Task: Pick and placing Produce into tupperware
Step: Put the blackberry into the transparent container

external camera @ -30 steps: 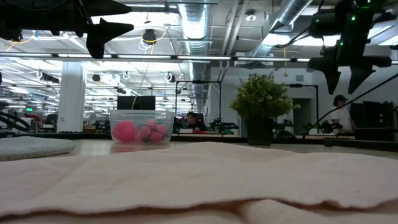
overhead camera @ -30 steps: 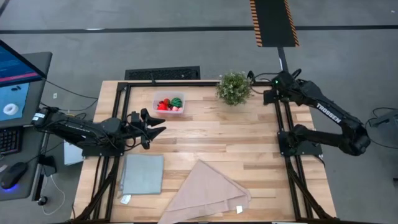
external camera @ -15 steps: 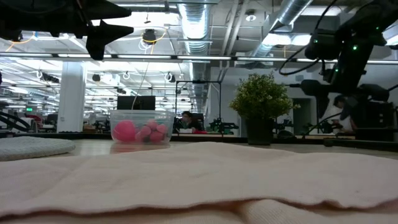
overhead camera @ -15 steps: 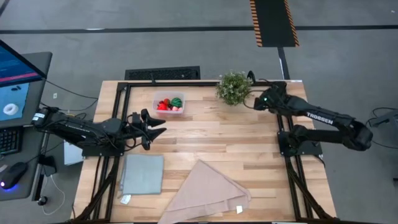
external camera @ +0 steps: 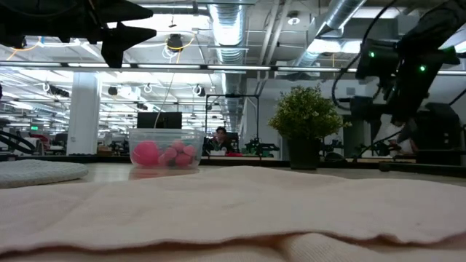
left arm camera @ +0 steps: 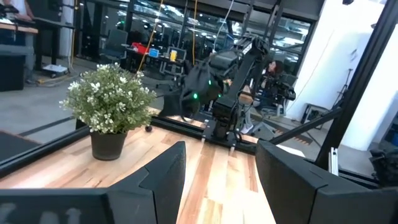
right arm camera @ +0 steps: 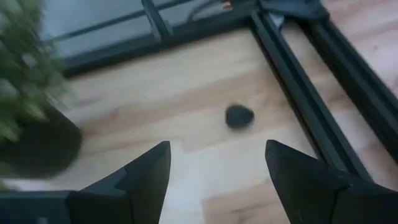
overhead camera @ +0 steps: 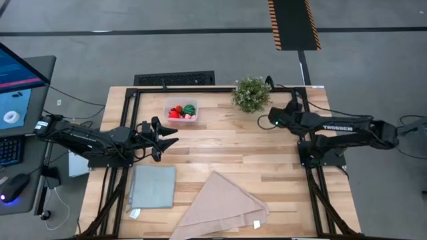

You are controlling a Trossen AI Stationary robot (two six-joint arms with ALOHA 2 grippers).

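The tupperware (overhead camera: 181,111) (external camera: 166,149), a small clear box, stands on its base on the table's far left part. It holds red, pink and green produce (overhead camera: 180,111) (external camera: 145,153). A small dark round piece (right arm camera: 239,116) lies on the wood by the black frame rail, near the far right corner. My right gripper (overhead camera: 280,113) (right arm camera: 214,186) hangs open above the table beside the potted plant, tipped down toward that dark piece and apart from it. My left gripper (overhead camera: 167,133) (left arm camera: 217,186) is open and waits in the air near the tupperware.
A bushy potted plant (overhead camera: 251,94) (external camera: 306,127) stands at the far edge, close to my right gripper. A grey-blue square cloth (overhead camera: 152,187) and a folded beige cloth (overhead camera: 223,207) lie near the front. Black frame rails (right arm camera: 311,81) border the table.
My right arm has swung down from its raised pose over the far right corner. Its gripper has moved lower and a little toward the table's left and near side, ending beside the plant. It stays open. The left arm and the tupperware have kept still.
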